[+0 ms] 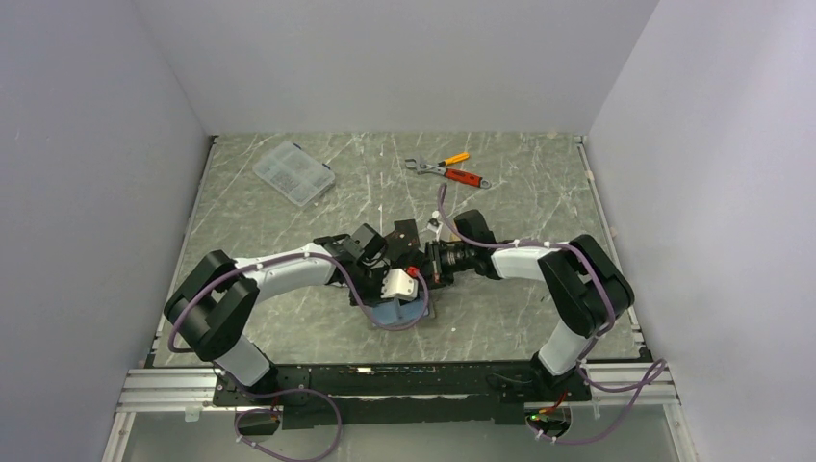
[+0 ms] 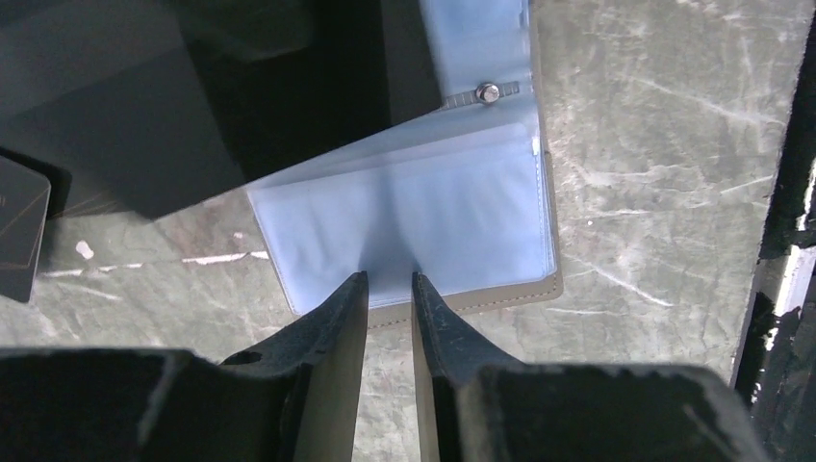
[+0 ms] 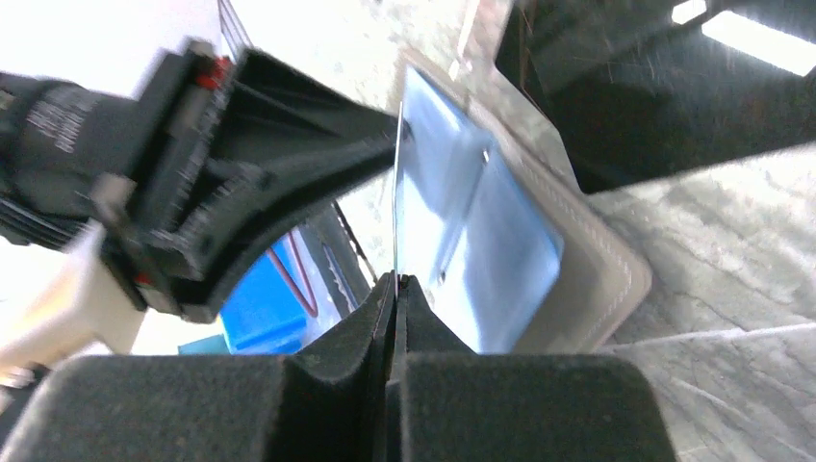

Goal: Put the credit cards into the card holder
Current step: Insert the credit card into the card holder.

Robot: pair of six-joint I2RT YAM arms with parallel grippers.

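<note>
While the wallet (image 2: 481, 221) lies open on the table (image 2: 664, 144) between the two arms, blue-grey lining up, the left gripper (image 2: 390, 281) hangs over its left edge. Its jaws are only a narrow gap apart, the tips just above the lining, with nothing visibly caught between them. The right gripper (image 3: 396, 281) is pressed fully together on a thin sheet (image 3: 396, 192) seen edge-on, standing upright over the wallet. Whether that is a card or a leaf of the lining cannot be told. In the right wrist view, one left fingertip touches the top of that sheet. A black card (image 2: 19, 226) lies flat on the table near the wallet, not touching it. At the far end of the table sit a clear box (image 1: 294, 173), a wrench (image 1: 423, 167) and pliers (image 1: 462, 176)
</note>
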